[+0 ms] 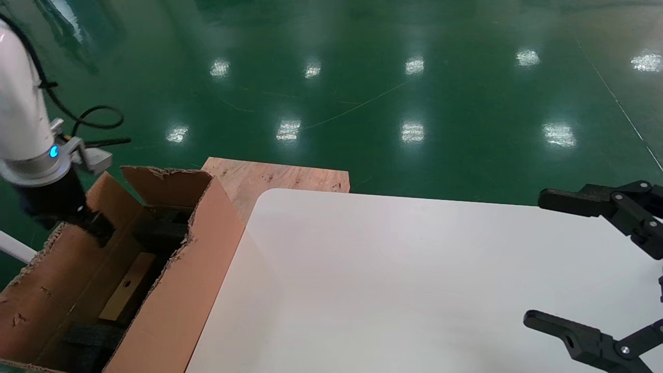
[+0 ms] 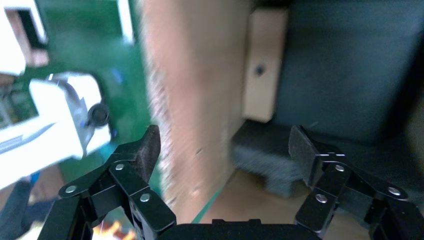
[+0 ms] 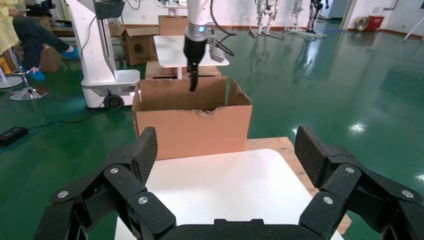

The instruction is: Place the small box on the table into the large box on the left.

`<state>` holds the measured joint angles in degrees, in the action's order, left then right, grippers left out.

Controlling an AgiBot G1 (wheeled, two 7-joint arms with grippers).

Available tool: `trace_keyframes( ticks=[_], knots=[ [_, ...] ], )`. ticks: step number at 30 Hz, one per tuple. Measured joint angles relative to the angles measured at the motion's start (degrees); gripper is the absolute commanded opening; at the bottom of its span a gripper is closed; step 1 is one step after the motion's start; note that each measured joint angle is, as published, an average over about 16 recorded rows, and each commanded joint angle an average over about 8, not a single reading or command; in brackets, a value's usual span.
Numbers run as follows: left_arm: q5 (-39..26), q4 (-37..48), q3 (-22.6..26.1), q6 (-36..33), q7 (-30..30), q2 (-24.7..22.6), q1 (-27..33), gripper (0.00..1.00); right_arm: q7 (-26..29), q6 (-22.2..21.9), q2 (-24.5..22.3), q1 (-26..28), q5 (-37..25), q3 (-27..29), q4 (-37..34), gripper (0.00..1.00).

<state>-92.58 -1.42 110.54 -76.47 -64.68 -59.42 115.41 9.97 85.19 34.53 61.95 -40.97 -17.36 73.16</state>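
The small box [image 1: 127, 292], a plain brown cuboid with a round hole, lies inside the large box [image 1: 202, 269] beside the table's left edge. It shows pale in the left wrist view [image 2: 262, 65], lying free beyond the fingertips. My left gripper [image 1: 96, 225] hangs over the far left part of the large box [image 2: 195, 100], open and empty [image 2: 225, 145]; one finger is outside the carton wall, the other over the inside. My right gripper [image 1: 536, 258] is open and empty over the right side of the white table [image 1: 388, 285], also in its own view [image 3: 225, 150].
Black foam pads [image 1: 160, 233] sit inside the carton, one near the fingers [image 2: 270, 160]. A bare wooden board [image 1: 274, 178] sticks out behind the table's rounded corner. Green floor lies all around. Other cartons, a stand and a seated person are far off [image 3: 105, 50].
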Motion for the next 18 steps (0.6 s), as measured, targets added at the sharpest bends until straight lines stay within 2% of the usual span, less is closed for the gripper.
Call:
trace_keyframes(
  ticks=[9,18],
  knots=[
    [5.37,-6.67,-3.64,-3.46,0.61,-4.24,6.57,1.0,-0.01,0.0,-0.01,0.01,0.01,-0.02,-0.01,1.0],
    [12.39,-21.95,-7.22,-11.24,-1.93,-5.73,12.62,1.0,-0.02,-0.01,-0.01,0.02,0.03,-0.05,-0.01,1.0]
  ],
)
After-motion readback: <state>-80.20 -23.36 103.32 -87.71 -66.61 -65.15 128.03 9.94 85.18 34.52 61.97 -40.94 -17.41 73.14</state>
